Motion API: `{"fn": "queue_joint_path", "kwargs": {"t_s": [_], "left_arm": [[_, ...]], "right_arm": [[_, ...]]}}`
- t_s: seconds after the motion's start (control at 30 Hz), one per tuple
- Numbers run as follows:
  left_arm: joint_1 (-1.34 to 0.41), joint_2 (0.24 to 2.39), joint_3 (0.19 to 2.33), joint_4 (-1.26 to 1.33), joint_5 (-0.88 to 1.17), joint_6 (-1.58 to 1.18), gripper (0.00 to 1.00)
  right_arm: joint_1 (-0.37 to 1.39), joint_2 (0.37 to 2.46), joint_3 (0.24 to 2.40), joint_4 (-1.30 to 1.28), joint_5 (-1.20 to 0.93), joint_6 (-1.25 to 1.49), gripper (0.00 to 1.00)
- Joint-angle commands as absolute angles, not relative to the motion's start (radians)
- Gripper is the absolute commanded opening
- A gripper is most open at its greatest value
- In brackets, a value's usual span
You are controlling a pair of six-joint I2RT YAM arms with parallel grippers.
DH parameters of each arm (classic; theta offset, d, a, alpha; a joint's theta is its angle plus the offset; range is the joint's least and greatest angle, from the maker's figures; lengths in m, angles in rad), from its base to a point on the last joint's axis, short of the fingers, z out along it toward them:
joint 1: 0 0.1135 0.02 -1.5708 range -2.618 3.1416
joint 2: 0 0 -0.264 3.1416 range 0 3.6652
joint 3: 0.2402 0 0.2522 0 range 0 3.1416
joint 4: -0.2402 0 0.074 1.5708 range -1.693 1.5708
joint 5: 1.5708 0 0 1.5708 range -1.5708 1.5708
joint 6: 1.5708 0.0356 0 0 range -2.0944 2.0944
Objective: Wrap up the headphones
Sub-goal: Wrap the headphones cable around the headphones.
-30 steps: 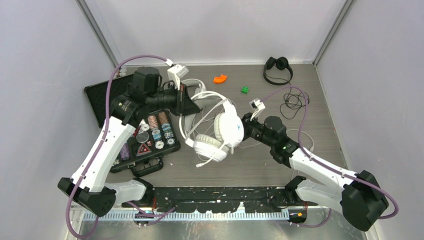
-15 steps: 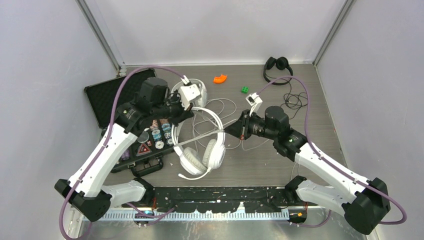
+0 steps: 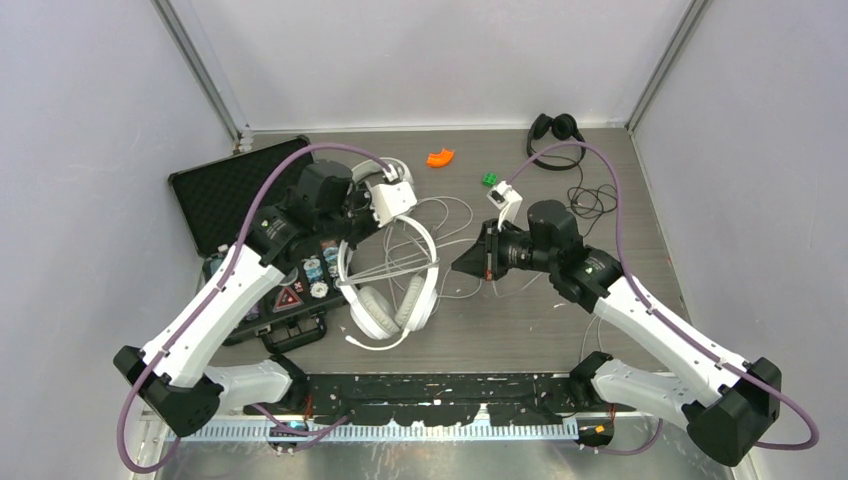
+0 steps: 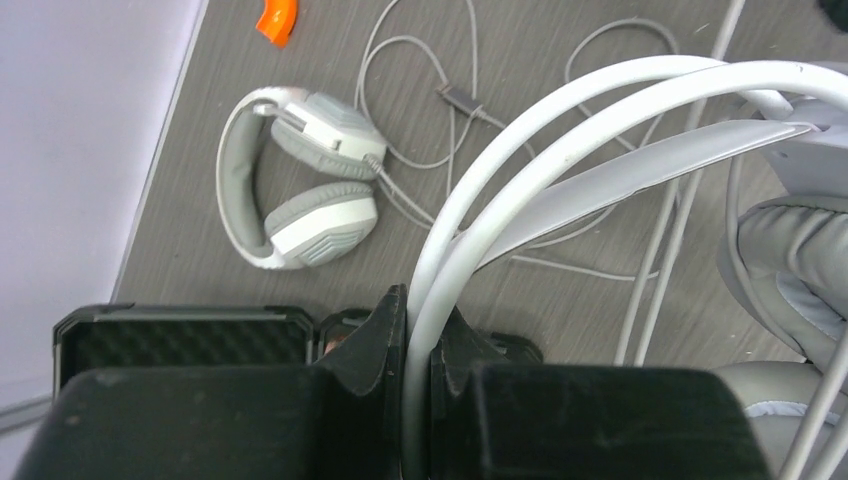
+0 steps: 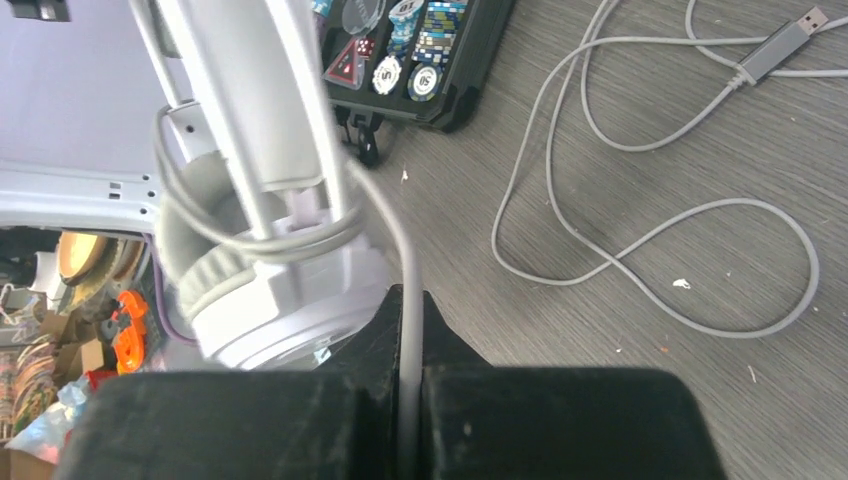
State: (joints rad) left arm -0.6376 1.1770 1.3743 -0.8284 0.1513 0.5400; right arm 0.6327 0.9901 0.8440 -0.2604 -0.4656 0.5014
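The white headphones [image 3: 388, 290] hang at the centre of the top view, their headband gripped between the fingers of the left pincer [image 4: 420, 322]. Whether the ear cups touch the bench [image 3: 520, 320] is hard to tell. Their cable [image 5: 398, 245] loops round the stem above one cup and runs into the right pincer [image 5: 405, 310], clenched on it. The left wrist view cuts the cups off at its right edge. The grey headphones [image 4: 300, 180] lie flat upper left there, mostly hidden behind that wrist from above. The black headphones [image 3: 556, 135] lie upper right, the open case [image 3: 215, 190] at left
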Motion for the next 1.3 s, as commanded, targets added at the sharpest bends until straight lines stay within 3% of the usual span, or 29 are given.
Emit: {"fn": "queue_joint_path", "kwargs": {"t_s": [0.0,0.33,0.6,0.87,1.27], "left_arm": [[-0.641,1.156,1.364,-0.741,0.058,0.536,0.00],[-0.641,1.080,1.290,-0.606,-0.117,0.438,0.00],[-0.640,1.044,1.236,-0.555,-0.123,0.409,0.00],[-0.641,1.095,1.245,-0.609,-0.209,0.358,0.00],[-0.647,1.246,1.379,-0.702,-0.342,0.074,0.00]], "right_arm": [[0.626,1.020,0.939,-0.320,-0.521,0.481,0.00],[0.626,1.055,0.990,-0.382,-0.508,0.476,0.00],[0.625,1.127,1.046,-0.379,-0.538,0.503,0.00],[0.625,1.136,1.056,-0.285,-0.590,0.583,0.01],[0.627,1.192,1.111,-0.156,-0.650,0.724,0.05]]}}
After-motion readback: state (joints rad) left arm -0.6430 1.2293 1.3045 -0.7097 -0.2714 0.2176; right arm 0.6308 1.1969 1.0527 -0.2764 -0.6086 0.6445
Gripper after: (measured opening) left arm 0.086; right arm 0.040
